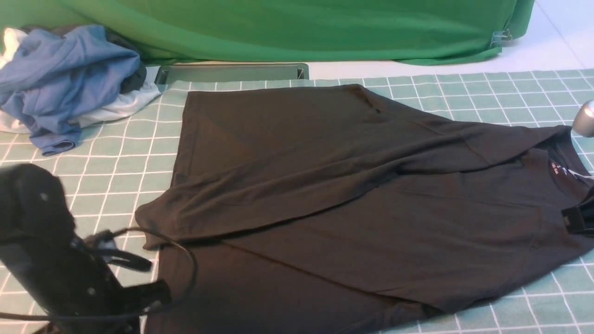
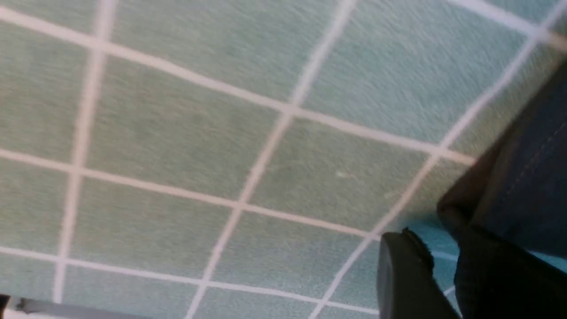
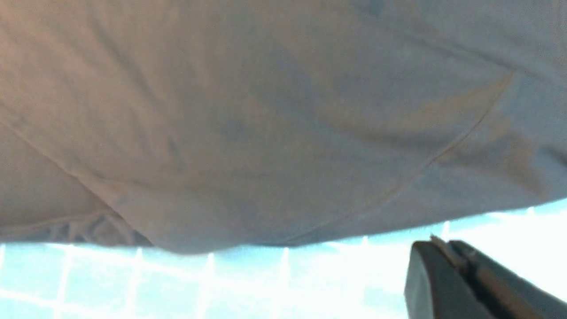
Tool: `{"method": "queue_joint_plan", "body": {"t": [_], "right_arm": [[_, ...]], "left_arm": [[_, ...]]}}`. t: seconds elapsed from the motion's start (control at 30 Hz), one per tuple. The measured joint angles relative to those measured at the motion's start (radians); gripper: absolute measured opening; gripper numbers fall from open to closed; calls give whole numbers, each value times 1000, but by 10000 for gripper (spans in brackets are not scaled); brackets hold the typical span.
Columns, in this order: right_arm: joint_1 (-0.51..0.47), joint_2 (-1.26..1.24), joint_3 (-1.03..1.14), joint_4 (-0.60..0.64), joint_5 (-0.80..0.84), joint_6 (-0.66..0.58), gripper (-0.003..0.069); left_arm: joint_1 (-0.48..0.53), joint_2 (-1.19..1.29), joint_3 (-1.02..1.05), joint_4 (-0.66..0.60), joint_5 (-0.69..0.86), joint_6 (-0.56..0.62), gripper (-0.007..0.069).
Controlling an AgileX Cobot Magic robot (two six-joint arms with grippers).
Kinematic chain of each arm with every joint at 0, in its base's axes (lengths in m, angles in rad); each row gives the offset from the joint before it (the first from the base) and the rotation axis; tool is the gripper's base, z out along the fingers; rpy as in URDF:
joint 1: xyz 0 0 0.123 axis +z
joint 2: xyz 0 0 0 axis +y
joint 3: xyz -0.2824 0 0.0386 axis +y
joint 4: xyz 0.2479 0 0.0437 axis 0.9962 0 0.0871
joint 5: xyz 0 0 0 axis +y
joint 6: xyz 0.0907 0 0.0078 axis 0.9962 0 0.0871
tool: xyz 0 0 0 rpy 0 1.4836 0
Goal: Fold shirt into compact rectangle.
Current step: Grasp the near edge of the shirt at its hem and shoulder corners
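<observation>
The black shirt lies spread sideways on the checked mat, partly folded, with its collar and neck label at the right. My left arm is low at the front left, beside the shirt's hem corner. In the left wrist view my left gripper has its jaws narrowly apart; mat shows between them and the shirt's stitched hem lies against the far jaw. My right gripper sits at the right edge near the collar. It is shut and empty, just off the shirt's edge.
A heap of blue and white garments lies at the back left. A green backdrop cloth hangs along the back, with a grey recessed tray in front of it. A silver rounded object stands at the right edge.
</observation>
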Motion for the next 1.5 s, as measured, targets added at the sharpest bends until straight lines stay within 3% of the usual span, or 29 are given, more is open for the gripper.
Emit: {"method": "queue_joint_plan", "body": {"t": [0.2, 0.37, 0.53, 0.7, 1.1, 1.23, 1.3, 1.4, 1.5], "right_arm": [[0, 25, 0, 37, 5, -2, 31], [0, 33, 0, 46, 5, -4, 32], [0, 34, 0, 48, 5, -4, 38], [0, 34, 0, 49, 6, -4, 43], [0, 34, 0, 59, 6, -4, 65], [40, 57, -2, 63, 18, -29, 109], [96, 74, 7, 63, 24, -54, 152], [215, 101, 59, 58, -16, -99, 266], [316, 126, 92, 11, -65, -107, 351]], "left_arm": [[-107, 0, 3, 77, -58, -97, 200], [-128, 0, 3, 126, -72, -128, 356], [-128, 0, 28, 80, -176, -119, 465], [-128, 0, 31, 9, -216, -89, 486], [-129, -14, 72, 6, -249, -73, 371], [-129, -19, 83, 12, -263, -69, 315], [-129, -20, 85, 19, -263, -60, 254], [-129, -20, 86, 38, -261, -32, 101], [-129, -20, 87, 41, -262, -17, 42]]}}
